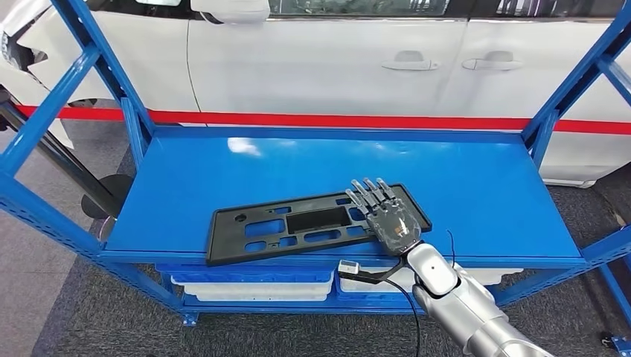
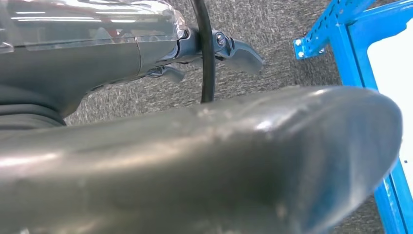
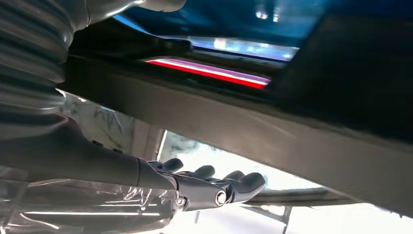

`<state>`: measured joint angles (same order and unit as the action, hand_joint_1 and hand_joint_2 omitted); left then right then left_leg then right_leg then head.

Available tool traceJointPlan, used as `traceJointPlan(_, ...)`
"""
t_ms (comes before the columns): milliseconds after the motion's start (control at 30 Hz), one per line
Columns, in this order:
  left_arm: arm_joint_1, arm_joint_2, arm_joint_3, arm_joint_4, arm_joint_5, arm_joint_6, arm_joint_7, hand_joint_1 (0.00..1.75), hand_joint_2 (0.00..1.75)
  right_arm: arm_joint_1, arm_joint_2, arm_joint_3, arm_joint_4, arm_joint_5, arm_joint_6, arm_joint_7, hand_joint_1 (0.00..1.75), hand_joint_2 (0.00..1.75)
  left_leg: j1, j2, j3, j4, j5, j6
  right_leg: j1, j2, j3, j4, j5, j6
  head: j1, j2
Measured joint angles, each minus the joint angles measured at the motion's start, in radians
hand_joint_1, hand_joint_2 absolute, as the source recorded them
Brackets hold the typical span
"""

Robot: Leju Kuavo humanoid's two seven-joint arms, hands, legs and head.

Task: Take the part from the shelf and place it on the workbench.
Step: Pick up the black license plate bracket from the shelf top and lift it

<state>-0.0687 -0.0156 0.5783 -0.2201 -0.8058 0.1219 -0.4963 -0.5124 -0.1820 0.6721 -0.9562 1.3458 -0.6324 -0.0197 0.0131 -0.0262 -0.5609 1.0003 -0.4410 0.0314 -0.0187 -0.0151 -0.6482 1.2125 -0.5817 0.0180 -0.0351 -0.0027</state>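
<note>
A long black plastic part (image 1: 298,223) with several cut-outs lies tilted on the blue shelf (image 1: 298,160), close to its front edge. My right hand (image 1: 388,216) reaches over the part's right end, fingers stretched out flat above it. In the right wrist view the part's edge (image 3: 243,122) runs between the thumb and the dark fingers (image 3: 219,185), with a bright gap between fingers and part. It holds nothing firmly. My left hand (image 2: 195,161) hangs over the grey floor with nothing in it, its fingers (image 2: 238,53) extended.
Blue uprights (image 1: 111,82) frame the shelf on both sides. White bins (image 1: 253,286) sit on the level below. A white car (image 1: 335,67) and a red barrier belt stand behind the shelf. A black cable (image 1: 413,312) runs along my right forearm.
</note>
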Motion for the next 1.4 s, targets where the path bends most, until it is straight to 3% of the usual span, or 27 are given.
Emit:
traceJointPlan(33,0.000,-0.001,0.000,0.000,-0.001,-0.002,0.000,0.00,0.00,0.000,0.004,0.002,0.006,0.001,-0.001,-0.002,0.00,1.75,0.000,0.000,0.000,0.000,0.000,0.000,-0.003,0.002,-0.026,0.054,-0.016,0.003,0.000,0.000)
traceJointPlan(67,0.001,-0.002,0.000,0.000,-0.002,-0.004,0.000,0.00,0.00,-0.001,0.007,0.004,0.011,0.001,-0.001,-0.004,0.00,1.75,0.000,-0.001,0.002,0.001,-0.001,0.000,-0.005,0.003,-0.037,0.076,-0.012,0.004,0.000,0.000)
traceJointPlan(100,0.001,-0.002,0.000,0.000,-0.004,-0.006,0.000,0.00,0.00,-0.002,0.009,0.009,0.015,0.002,-0.001,-0.006,0.00,1.75,0.000,-0.001,0.004,0.001,-0.003,0.000,-0.008,0.003,-0.030,0.060,0.010,0.005,0.000,0.000)
traceJointPlan(200,-0.001,-0.006,0.001,0.000,-0.010,-0.009,0.000,0.00,0.00,-0.008,0.012,0.022,0.020,0.004,-0.001,-0.013,0.00,1.75,-0.002,-0.004,0.010,0.005,-0.010,-0.010,-0.010,-0.006,0.056,-0.124,0.104,-0.002,0.000,0.000)
traceJointPlan(267,-0.001,-0.006,0.001,0.000,-0.012,-0.010,-0.001,0.00,0.00,-0.015,0.019,0.030,0.020,0.006,0.000,-0.015,0.00,1.75,-0.005,-0.003,0.006,0.005,-0.014,-0.022,-0.004,-0.012,0.086,-0.191,0.114,-0.009,0.000,0.000)
traceJointPlan(367,-0.002,-0.007,0.002,0.000,-0.017,-0.012,-0.002,0.00,0.00,-0.019,0.031,0.044,0.023,0.007,0.003,-0.018,0.00,1.75,-0.003,0.000,0.004,0.012,-0.019,-0.041,-0.001,-0.012,0.091,-0.204,0.110,-0.022,0.000,0.000)
traceJointPlan(433,-0.006,-0.009,0.001,0.000,-0.023,-0.014,-0.002,0.00,0.00,-0.022,0.034,0.054,0.027,0.008,0.003,-0.017,0.00,1.75,-0.001,0.004,-0.018,0.078,-0.061,-0.051,-0.003,-0.018,0.094,-0.210,0.114,-0.035,0.000,0.000)
traceJointPlan(533,-0.007,-0.011,0.002,0.000,-0.030,-0.015,-0.001,0.00,0.00,-0.022,0.035,0.068,0.041,0.007,-0.001,-0.013,0.00,1.75,-0.002,0.008,-0.098,0.260,-0.159,-0.061,0.002,-0.024,0.095,-0.211,0.113,-0.046,0.000,0.000)
traceJointPlan(567,-0.006,-0.011,0.002,0.000,-0.031,-0.015,0.000,0.00,0.00,-0.022,0.035,0.072,0.047,0.006,-0.003,-0.012,0.00,1.75,-0.002,0.008,-0.112,0.288,-0.166,-0.062,0.003,-0.025,0.095,-0.211,0.113,-0.046,0.000,0.000)
traceJointPlan(600,-0.006,-0.012,0.002,0.000,-0.032,-0.015,0.000,0.00,0.00,-0.022,0.035,0.077,0.052,0.006,-0.004,-0.011,0.00,1.75,-0.002,0.008,-0.109,0.282,-0.154,-0.063,0.004,-0.025,0.096,-0.211,0.112,-0.046,0.000,0.000)
traceJointPlan(633,-0.006,-0.012,0.002,0.000,-0.033,-0.015,0.001,0.00,0.00,-0.022,0.035,0.080,0.057,0.006,-0.005,-0.010,0.00,1.75,-0.001,0.008,-0.089,0.239,-0.125,-0.063,0.004,-0.024,0.098,-0.211,0.112,-0.046,0.000,0.000)
traceJointPlan(700,-0.008,-0.012,0.002,0.000,-0.035,-0.015,0.002,0.00,0.00,-0.024,0.035,0.087,0.064,0.005,-0.005,-0.010,0.00,1.75,-0.001,0.006,-0.022,0.100,-0.058,-0.059,0.005,-0.023,0.103,-0.208,0.109,-0.041,0.000,0.000)
traceJointPlan(767,-0.008,-0.013,0.002,0.000,-0.036,-0.015,0.003,0.00,0.00,-0.028,0.035,0.092,0.070,0.003,-0.005,-0.010,0.00,1.75,-0.002,0.003,0.015,0.018,-0.028,-0.046,0.010,-0.017,0.107,-0.206,0.106,-0.032,0.000,0.000)
traceJointPlan(900,-0.010,-0.015,0.002,0.000,-0.036,-0.015,0.003,0.00,0.00,-0.030,0.035,0.095,0.079,0.001,-0.005,-0.010,0.00,1.75,-0.001,0.004,0.018,0.004,-0.018,-0.015,0.010,-0.012,0.106,-0.197,0.095,-0.013,0.000,0.000)
traceJointPlan(967,-0.013,-0.016,0.002,0.000,-0.036,-0.015,0.003,0.00,0.00,-0.029,0.036,0.096,0.084,0.001,-0.005,-0.010,0.00,1.75,0.001,0.004,0.019,0.000,-0.011,-0.003,0.006,-0.005,0.072,-0.117,0.043,-0.006,0.000,0.000)
traceJointPlan(1033,-0.013,-0.016,0.002,0.000,-0.036,-0.015,0.003,0.00,0.00,-0.028,0.040,0.096,0.090,0.001,-0.005,-0.011,0.00,1.75,0.000,0.004,0.015,0.001,-0.009,0.000,0.003,0.000,0.015,0.012,-0.020,-0.003,0.000,0.000)
traceJointPlan(1067,-0.012,-0.017,0.002,0.000,-0.036,-0.015,0.003,0.00,0.00,-0.027,0.044,0.096,0.094,0.001,-0.005,-0.011,0.00,1.75,0.000,0.004,0.015,0.001,-0.009,0.000,0.003,0.001,-0.004,0.057,-0.031,-0.003,0.000,0.000)
traceJointPlan(1100,-0.012,-0.017,0.002,0.000,-0.037,-0.016,0.004,0.00,0.00,-0.027,0.046,0.096,0.097,0.000,-0.005,-0.012,0.00,1.75,0.000,0.004,0.015,0.001,-0.009,0.000,0.003,0.001,-0.008,0.068,-0.023,-0.004,0.000,0.000)
traceJointPlan(1133,-0.012,-0.017,0.002,0.000,-0.038,-0.016,0.004,0.00,0.00,-0.027,0.048,0.096,0.100,-0.001,-0.005,-0.013,0.00,1.75,0.000,0.003,0.017,0.001,-0.009,-0.001,0.003,0.001,0.006,0.040,0.003,-0.006,0.000,0.000)
traceJointPlan(1200,-0.012,-0.018,0.002,0.000,-0.043,-0.018,0.004,0.00,0.00,-0.029,0.052,0.097,0.102,-0.002,-0.005,-0.016,0.00,1.75,-0.001,0.002,0.021,0.001,-0.011,-0.003,0.006,-0.003,0.067,-0.085,0.072,-0.018,0.000,0.000)
traceJointPlan(1233,-0.013,-0.019,0.002,0.000,-0.045,-0.019,0.004,0.00,0.00,-0.030,0.055,0.098,0.103,-0.003,-0.005,-0.018,0.00,1.75,-0.003,0.002,0.021,0.002,-0.012,-0.006,0.009,-0.006,0.096,-0.147,0.092,-0.025,0.000,0.000)
traceJointPlan(1300,-0.013,-0.021,0.002,0.000,-0.048,-0.023,0.004,0.00,0.00,-0.034,0.067,0.100,0.106,-0.006,-0.006,-0.020,0.04,1.75,-0.006,0.003,0.016,0.002,-0.013,-0.018,0.015,-0.012,0.122,-0.205,0.097,-0.031,0.000,0.000)
traceJointPlan(1333,-0.013,-0.021,0.002,0.000,-0.050,-0.025,0.004,0.00,0.00,-0.035,0.075,0.101,0.107,-0.009,-0.006,-0.021,0.20,1.75,-0.006,0.004,0.015,0.001,-0.012,-0.025,0.017,-0.012,0.124,-0.212,0.096,-0.033,0.000,0.000)
traceJointPlan(1400,-0.014,-0.022,0.002,0.000,-0.055,-0.028,0.003,0.00,0.00,-0.035,0.090,0.105,0.112,-0.017,-0.005,-0.025,0.95,1.75,-0.003,0.005,0.014,0.009,-0.020,-0.038,0.013,-0.013,0.127,-0.223,0.102,-0.039,0.000,0.000)
